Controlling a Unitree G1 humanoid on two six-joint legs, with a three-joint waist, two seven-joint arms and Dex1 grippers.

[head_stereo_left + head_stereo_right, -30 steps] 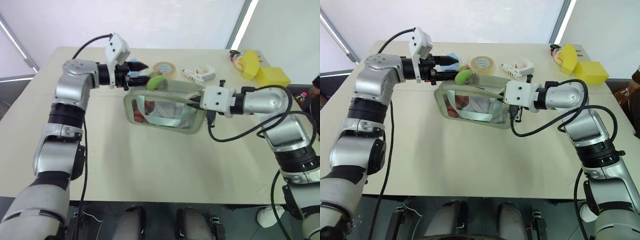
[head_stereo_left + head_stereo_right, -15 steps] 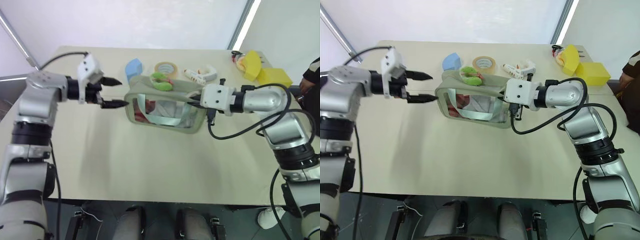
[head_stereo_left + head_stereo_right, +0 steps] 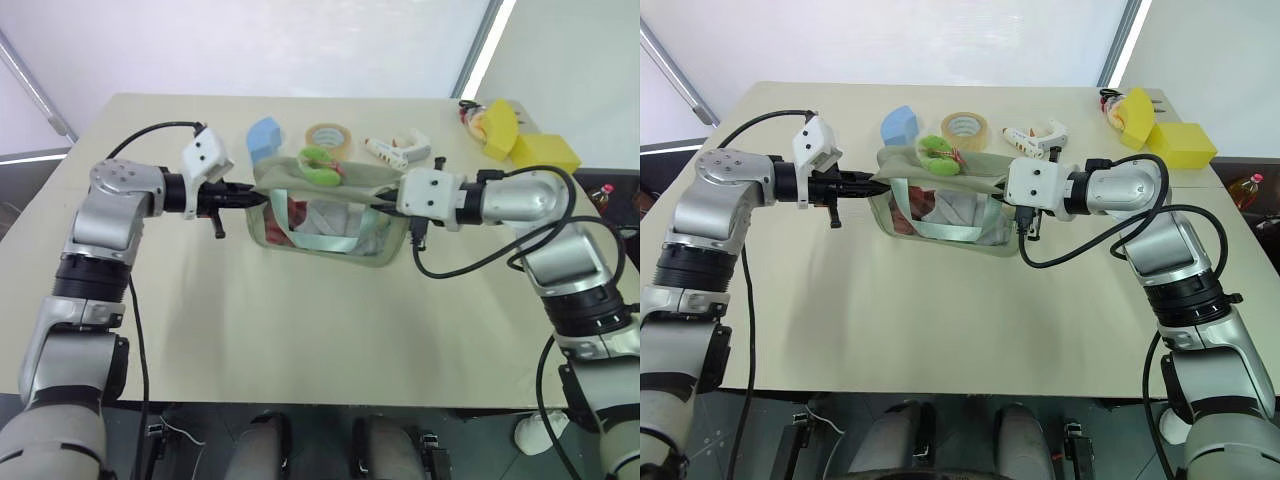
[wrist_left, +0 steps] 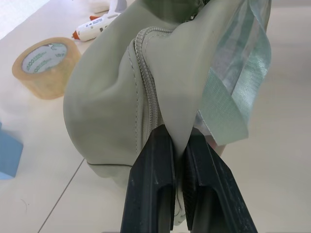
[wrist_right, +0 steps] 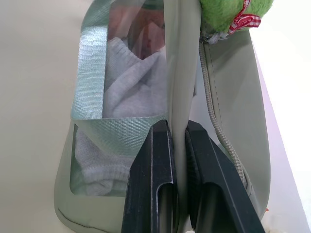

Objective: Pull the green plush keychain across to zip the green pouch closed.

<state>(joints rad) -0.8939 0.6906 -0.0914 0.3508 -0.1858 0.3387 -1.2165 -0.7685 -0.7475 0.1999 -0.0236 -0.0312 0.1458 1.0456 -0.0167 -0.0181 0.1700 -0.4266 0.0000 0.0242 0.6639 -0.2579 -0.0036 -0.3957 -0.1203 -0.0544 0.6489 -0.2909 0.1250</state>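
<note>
The green pouch (image 3: 325, 222) stands upright mid-table, its clear window facing me and a pale mint strap across it. On its top edge, toward the left, lies the green plush keychain (image 3: 320, 161), with no fingers on it. My left gripper (image 3: 249, 197) is shut on the pouch's left end; in the left wrist view its fingers (image 4: 151, 184) pinch the fabric next to the zipper. My right gripper (image 3: 386, 205) is shut on the pouch's right end, its fingers (image 5: 154, 179) clamping the fabric, with the keychain (image 5: 228, 12) beyond them.
Behind the pouch lie a light-blue foam block (image 3: 265, 133), a roll of tape (image 3: 328, 136) and a white tool (image 3: 398, 148). Yellow blocks (image 3: 540, 148) sit at the far right corner. A bottle (image 3: 605, 190) stands off the table's right edge.
My left gripper left the keychain, swung out to the left with its fingers open, then came back and shut on the pouch's left end. The right gripper kept its hold.
</note>
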